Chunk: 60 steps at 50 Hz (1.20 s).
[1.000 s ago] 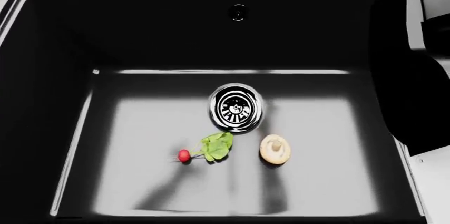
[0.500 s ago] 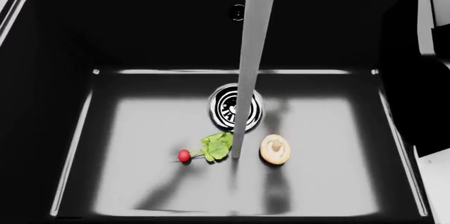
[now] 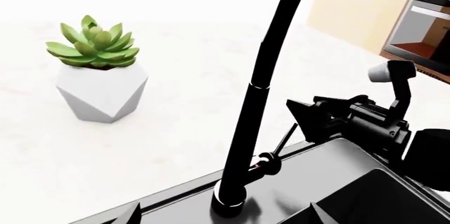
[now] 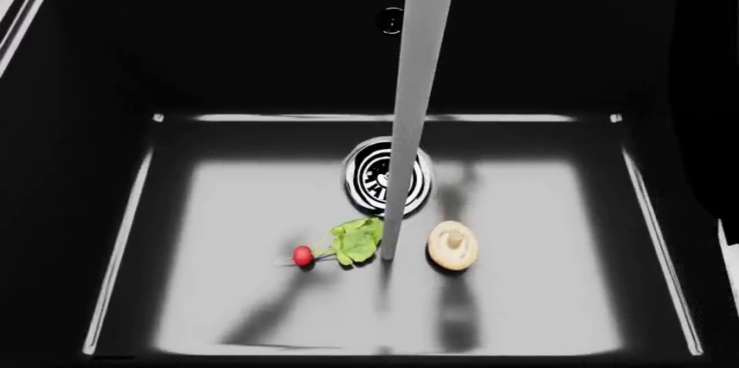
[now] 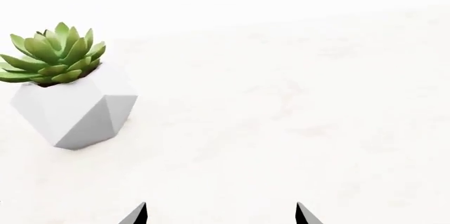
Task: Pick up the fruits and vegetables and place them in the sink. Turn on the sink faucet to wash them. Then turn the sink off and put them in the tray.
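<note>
Black sink [image 4: 81, 169], water running. Radish [image 4: 303, 255] tiny, light, wet: pinch the bulb, not the leaves. Both grippers' fingers apart, nothing between them, well clear.

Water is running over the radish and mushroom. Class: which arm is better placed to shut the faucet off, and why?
Probably the right. In the left wrist view, the right gripper sits open just beside the faucet's side lever; the left gripper only faces the post from farther back.
</note>
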Available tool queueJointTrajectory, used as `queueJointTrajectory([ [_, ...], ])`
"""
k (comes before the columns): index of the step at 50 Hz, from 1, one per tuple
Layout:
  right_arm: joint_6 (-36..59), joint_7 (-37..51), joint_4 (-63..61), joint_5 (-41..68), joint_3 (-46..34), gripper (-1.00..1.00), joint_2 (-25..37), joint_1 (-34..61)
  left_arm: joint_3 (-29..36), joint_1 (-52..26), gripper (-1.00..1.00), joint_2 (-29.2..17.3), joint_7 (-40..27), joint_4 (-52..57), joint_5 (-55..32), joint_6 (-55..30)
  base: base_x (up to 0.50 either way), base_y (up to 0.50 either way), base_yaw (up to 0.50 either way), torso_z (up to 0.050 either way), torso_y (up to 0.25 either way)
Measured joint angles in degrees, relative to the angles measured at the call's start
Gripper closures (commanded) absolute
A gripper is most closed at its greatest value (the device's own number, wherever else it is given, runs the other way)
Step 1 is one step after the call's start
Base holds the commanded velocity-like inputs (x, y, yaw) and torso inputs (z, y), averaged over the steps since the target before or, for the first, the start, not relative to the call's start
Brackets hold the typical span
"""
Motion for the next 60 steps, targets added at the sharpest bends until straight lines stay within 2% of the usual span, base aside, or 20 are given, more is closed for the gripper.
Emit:
queueJointTrajectory([
  [13, -0.8, 0.8, -0.1, -2.4, 0.6, -1.0, 2.7, 3.2, -0.3, 0.2, -1.0, 0.1, 0.3, 0.1, -0.1, 0.3, 0.0, 0.0, 0.0, 0.0, 0.0],
  [29, -1.8, 1.4, -0.1, -3.2, -0.9, -1.0, 6.3, -1.1, -0.9, 0.9, -1.0, 0.4, 0.0, -0.2, -1.5, 0.7, 0.0, 0.0, 0.0, 0.0, 0.0],
  [48, -3.0, -0.1, 0.0, -3.2, -3.8, -1.0, 5.5, -8.4, -1.3, 1.5, -1.0, 0.6, -0.7, -0.9, -3.9, 0.2, 0.0, 0.0, 0.0, 0.0, 0.0],
  [60, -3.4, -0.9, 0.0, -2.9, -4.2, -1.0, 4.6, -9.8, -1.2, 2.5, -1.0, 0.3, 0.0, -0.5, -3.3, 0.5, 0.0, 0.0, 0.0, 0.0, 0.0],
])
